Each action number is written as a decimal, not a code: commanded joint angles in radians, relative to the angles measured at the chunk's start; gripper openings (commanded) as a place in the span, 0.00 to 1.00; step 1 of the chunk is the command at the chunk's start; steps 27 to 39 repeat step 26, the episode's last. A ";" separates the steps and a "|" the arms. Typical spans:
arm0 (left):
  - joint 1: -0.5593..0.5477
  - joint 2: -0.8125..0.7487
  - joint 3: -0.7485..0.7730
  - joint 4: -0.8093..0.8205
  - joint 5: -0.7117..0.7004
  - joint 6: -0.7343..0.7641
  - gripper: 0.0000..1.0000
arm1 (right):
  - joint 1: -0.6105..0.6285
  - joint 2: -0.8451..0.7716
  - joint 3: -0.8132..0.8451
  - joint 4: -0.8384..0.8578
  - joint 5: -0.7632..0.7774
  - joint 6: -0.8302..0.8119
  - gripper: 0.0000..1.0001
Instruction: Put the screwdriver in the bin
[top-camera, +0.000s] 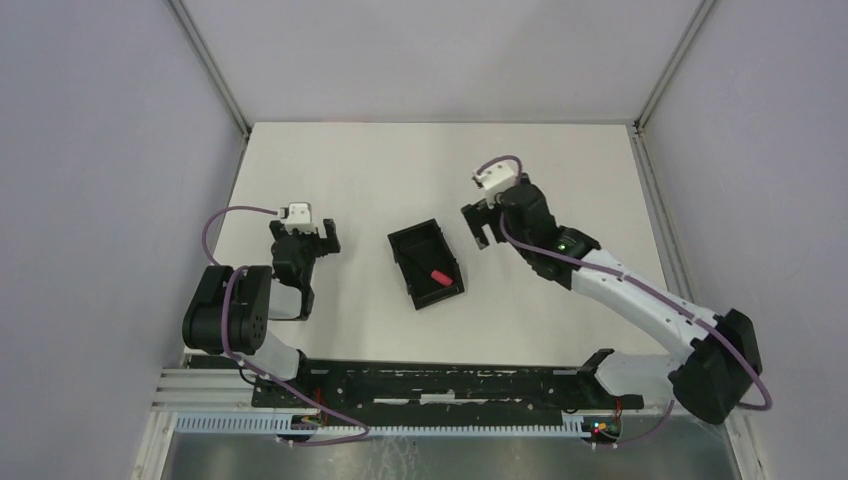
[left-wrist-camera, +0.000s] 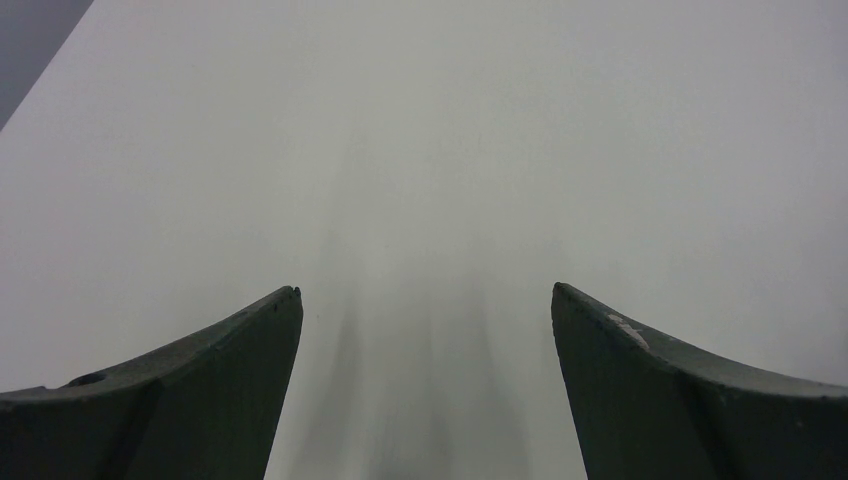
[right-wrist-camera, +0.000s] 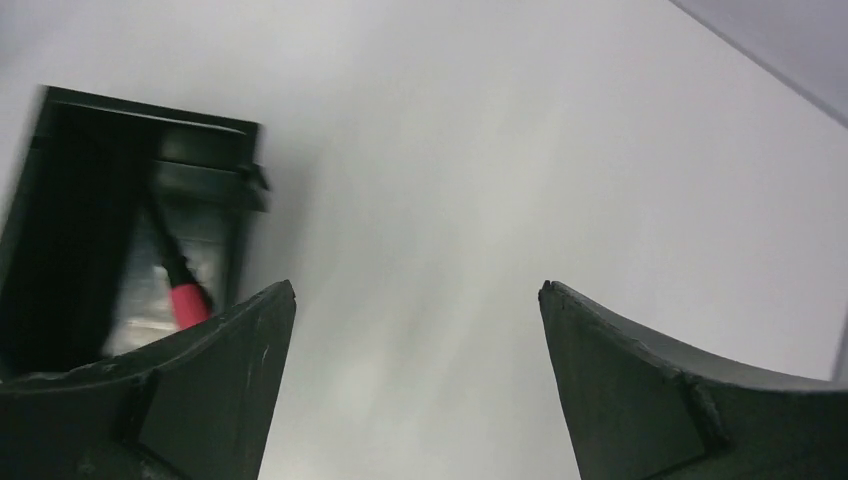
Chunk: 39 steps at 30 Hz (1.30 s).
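The black bin (top-camera: 413, 246) sits at the table's middle. The screwdriver (top-camera: 437, 276), with its red handle, lies inside the bin near its front end. In the right wrist view the bin (right-wrist-camera: 60, 200) is at the left, with the screwdriver (right-wrist-camera: 186, 299) inside it, red handle nearest. My right gripper (top-camera: 480, 228) is open and empty, just right of the bin's far end; in its own view (right-wrist-camera: 415, 290) only bare table lies between the jaws. My left gripper (top-camera: 312, 236) is open and empty, left of the bin, over bare table (left-wrist-camera: 425, 290).
The white table (top-camera: 360, 170) is walled by grey panels on the left, back and right. A black rail (top-camera: 440, 385) runs along the near edge between the arm bases.
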 joint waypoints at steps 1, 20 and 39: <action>0.002 -0.017 0.008 0.022 0.010 -0.032 1.00 | -0.137 -0.178 -0.222 0.171 0.061 0.018 0.98; 0.002 -0.015 0.009 0.021 0.010 -0.032 1.00 | -0.390 -0.400 -0.830 0.607 0.172 0.107 0.98; 0.002 -0.011 0.013 0.016 0.008 -0.032 1.00 | -0.395 -0.409 -0.848 0.629 0.159 0.104 0.98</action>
